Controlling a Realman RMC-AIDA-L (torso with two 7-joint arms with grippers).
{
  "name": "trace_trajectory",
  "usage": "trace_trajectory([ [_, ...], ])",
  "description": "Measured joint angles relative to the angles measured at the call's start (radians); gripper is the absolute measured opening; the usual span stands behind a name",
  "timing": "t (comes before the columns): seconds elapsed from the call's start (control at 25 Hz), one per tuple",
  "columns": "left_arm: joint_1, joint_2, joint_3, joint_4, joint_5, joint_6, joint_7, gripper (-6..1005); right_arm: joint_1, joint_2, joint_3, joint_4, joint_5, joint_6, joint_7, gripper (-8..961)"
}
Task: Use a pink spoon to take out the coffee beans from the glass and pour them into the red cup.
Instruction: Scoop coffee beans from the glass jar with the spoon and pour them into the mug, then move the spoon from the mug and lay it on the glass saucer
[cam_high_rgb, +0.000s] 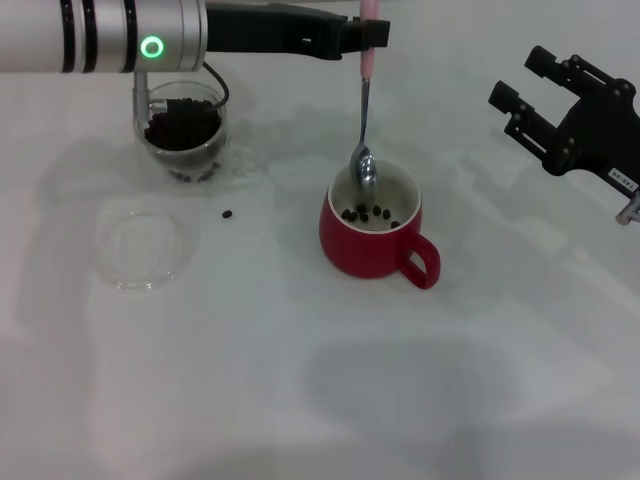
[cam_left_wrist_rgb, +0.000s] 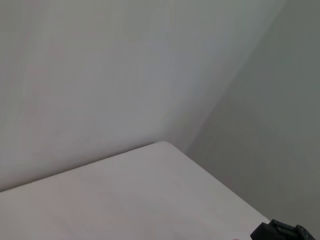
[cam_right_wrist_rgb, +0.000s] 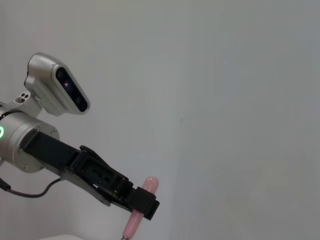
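Note:
The pink spoon (cam_high_rgb: 365, 110) hangs nearly upright, its silver bowl dipped just inside the rim of the red cup (cam_high_rgb: 372, 240). My left gripper (cam_high_rgb: 372, 35) is shut on the spoon's pink handle; the right wrist view shows the same grip on the pink spoon (cam_right_wrist_rgb: 140, 212) by the left gripper (cam_right_wrist_rgb: 145, 202). Several coffee beans (cam_high_rgb: 368, 214) lie on the cup's white bottom. The glass (cam_high_rgb: 183, 130) stands at the back left, partly under my left arm, with dark coffee beans (cam_high_rgb: 182, 128) inside. One loose bean (cam_high_rgb: 227, 214) lies on the table. My right gripper (cam_high_rgb: 545, 100) hovers open at the far right.
A flat clear glass saucer (cam_high_rgb: 146, 249) lies front-left of the glass. The white table (cam_high_rgb: 320, 400) spreads out in front. The left wrist view shows a table corner (cam_left_wrist_rgb: 160, 150), bare walls and a black gripper fingertip.

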Motion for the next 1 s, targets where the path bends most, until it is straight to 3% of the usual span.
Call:
trace_trajectory([
  [0.28, 0.036, 0.008, -0.004, 0.055, 0.0, 0.004, -0.022, 122, -0.001, 0.001, 0.002, -0.001, 0.001, 0.003, 0.0, 589],
  [0.64, 0.252, 0.046, -0.075, 0.269, -0.005, 0.015, -0.085, 122, 0.003, -0.002, 0.025, -0.002, 0.001, -0.002, 0.008, 589],
  [1.0, 0.416, 0.04, -0.227, 0.27, -0.007, 0.055, -0.065, 123, 0.006, -0.003, 0.122, -0.004, 0.001, -0.008, 0.036, 589],
])
